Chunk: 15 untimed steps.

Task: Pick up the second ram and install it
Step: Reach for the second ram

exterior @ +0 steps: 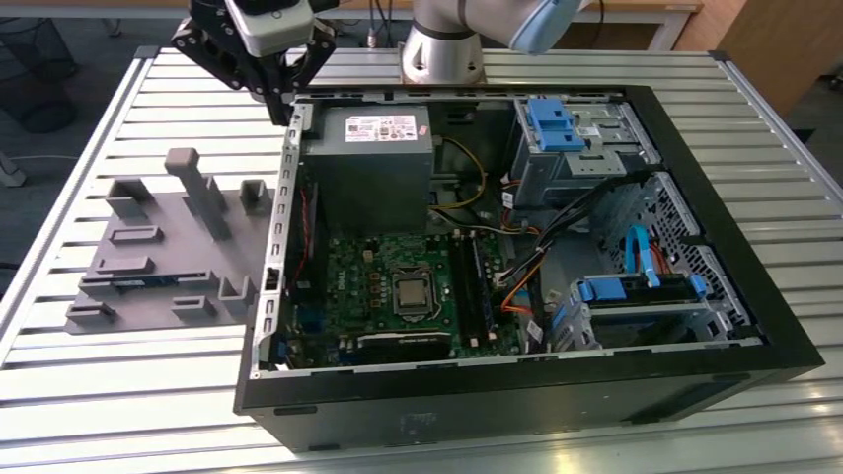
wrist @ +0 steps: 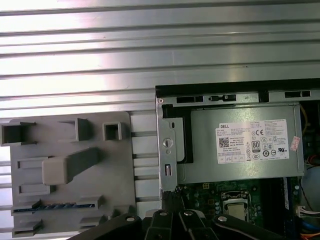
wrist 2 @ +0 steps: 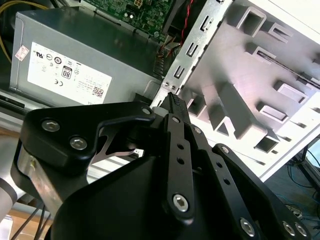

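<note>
The second ram (exterior: 138, 281) is a thin blue-green strip lying in a slot near the front of the grey fixture (exterior: 158, 212), on the exterior view's left; in the first wrist view the ram (wrist: 52, 206) lies low in the fixture (wrist: 70, 170). My gripper (exterior: 280, 111) hangs over the back left corner of the computer case (exterior: 527, 395), well behind the ram and above the table. Its black fingers meet at a point, shut on nothing, seen in the second wrist view (wrist 2: 173, 98). The green motherboard (exterior: 395, 296) lies inside the case.
The grey power supply (exterior: 369, 163) fills the case's back left, close beside the gripper. Blue drive bays (exterior: 567, 128) and cables (exterior: 527, 267) crowd the exterior view's right side. The fixture's upright blocks (exterior: 197, 188) stand between gripper and ram. A ribbed metal table (exterior: 118, 395) surrounds everything.
</note>
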Motion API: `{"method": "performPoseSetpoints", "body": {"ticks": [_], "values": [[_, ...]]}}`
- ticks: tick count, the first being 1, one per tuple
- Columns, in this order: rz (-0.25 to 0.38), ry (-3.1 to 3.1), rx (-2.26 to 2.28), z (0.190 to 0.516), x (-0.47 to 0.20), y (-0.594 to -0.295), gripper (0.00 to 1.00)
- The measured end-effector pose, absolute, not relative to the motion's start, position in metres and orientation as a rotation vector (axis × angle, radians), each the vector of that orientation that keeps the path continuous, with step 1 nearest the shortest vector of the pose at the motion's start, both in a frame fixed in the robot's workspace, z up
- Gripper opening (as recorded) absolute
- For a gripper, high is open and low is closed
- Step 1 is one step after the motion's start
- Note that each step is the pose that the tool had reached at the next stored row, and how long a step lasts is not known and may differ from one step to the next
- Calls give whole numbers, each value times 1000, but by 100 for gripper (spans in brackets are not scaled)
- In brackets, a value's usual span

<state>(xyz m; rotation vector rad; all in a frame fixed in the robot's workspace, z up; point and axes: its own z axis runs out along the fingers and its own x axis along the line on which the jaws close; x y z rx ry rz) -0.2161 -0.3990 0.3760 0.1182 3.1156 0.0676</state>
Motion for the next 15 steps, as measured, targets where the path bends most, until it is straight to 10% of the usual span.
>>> {"method": "performPoseSetpoints", "body": {"ticks": [15], "values": [[68, 3116, 118, 374, -229, -399, 11]]}}
